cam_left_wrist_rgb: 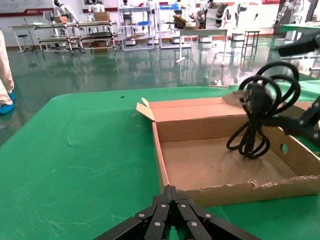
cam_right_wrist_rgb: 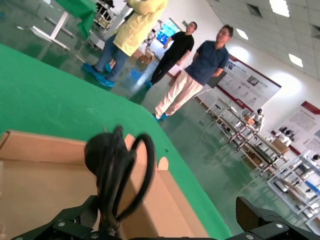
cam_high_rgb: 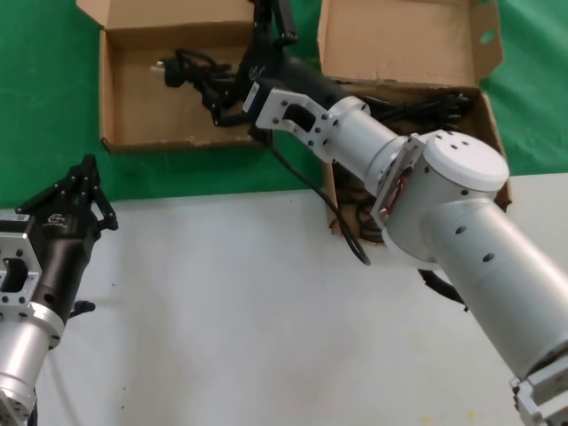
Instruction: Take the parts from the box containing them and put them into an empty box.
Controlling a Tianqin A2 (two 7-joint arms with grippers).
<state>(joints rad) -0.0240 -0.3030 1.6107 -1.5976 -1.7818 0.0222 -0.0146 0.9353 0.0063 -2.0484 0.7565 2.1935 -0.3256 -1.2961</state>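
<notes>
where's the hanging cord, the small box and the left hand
cord (cam_left_wrist_rgb: 260, 117), left wrist view, middle of the hanging coil
small box (cam_high_rgb: 146, 111), head view, bare floor
left hand (cam_high_rgb: 75, 191), head view, between the fingertips

You have two boxes at far side of tabletop (cam_high_rgb: 222, 311): small empty box (cam_high_rgb: 133, 115) to left, larger box w/ holed flap (cam_high_rgb: 404, 40) to right. Right end effector (cam_high_rgb: 232, 99) sits over small box's right part, open, with a coiled cord (cam_high_rgb: 191, 71) hanging above box floor. More cords (cam_high_rgb: 435, 105) lie in larger box, behind right arm. Left end effector (cam_high_rgb: 82, 191) is at near left, close to small box, fingers together.
</notes>
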